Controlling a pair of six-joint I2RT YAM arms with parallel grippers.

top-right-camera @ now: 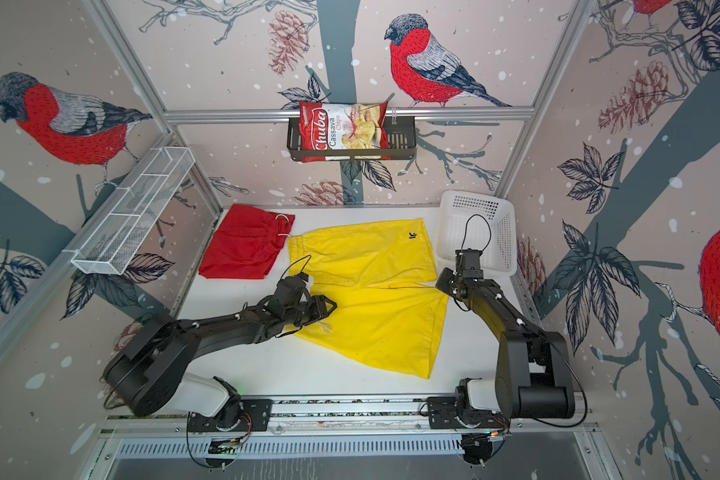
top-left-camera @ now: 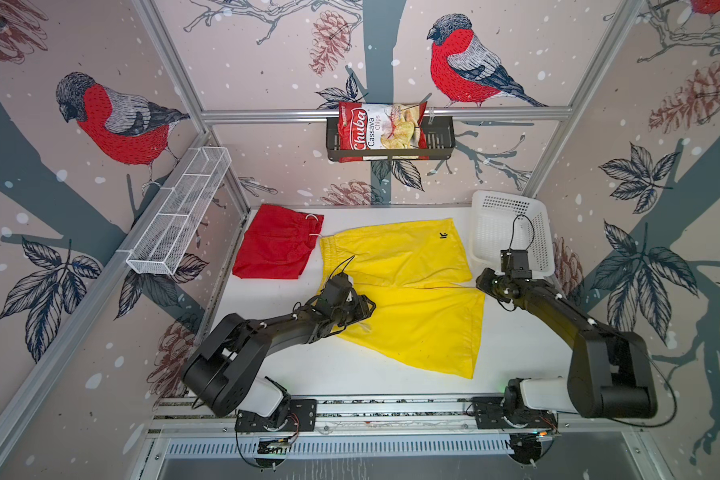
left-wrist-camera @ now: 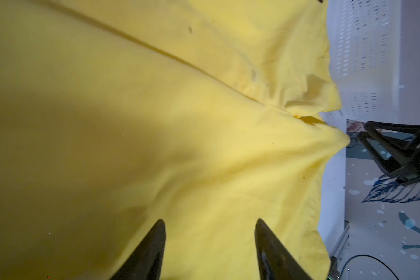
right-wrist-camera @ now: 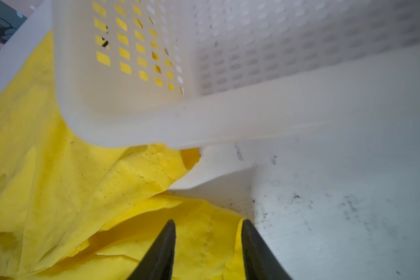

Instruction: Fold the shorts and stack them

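Top views both show a white surface [top-left-camera: 371, 374] with two pairs of shorts on it. The yellow shorts [top-left-camera: 416, 328] [top-right-camera: 375, 320] are the biggest thing. They lie spread out flat in the middle, with the waist to the left and both legs pointing right. The red shorts [top-left-camera: 275, 245] [top-right-camera: 244, 245] are folded small in the back left corner, just beside the yellow waist. A white basket [top-left-camera: 495, 245] with lots of little holes stands in the back right corner. In the right wrist view the end of one yellow leg [right-wrist-camera: 58, 181] goes under the rim of the basket [right-wrist-camera: 252, 116]. The left hand [top-left-camera: 368, 309] hangs over the left side of the yellow shorts. In the left wrist view this hand [left-wrist-camera: 210, 221] has its two fingers spread apart over the yellow cloth [left-wrist-camera: 155, 145], and it holds nothing. The right hand [right-wrist-camera: 209, 221] is at the ends of the legs, close to the basket. Its fingers are also apart above the cloth and grip nothing. On the back wall, a red chips bag [top-left-camera: 381, 126] sits in a black rack [top-left-camera: 441, 137]. A small black mark [top-left-camera: 443, 236] is on the far yellow leg.
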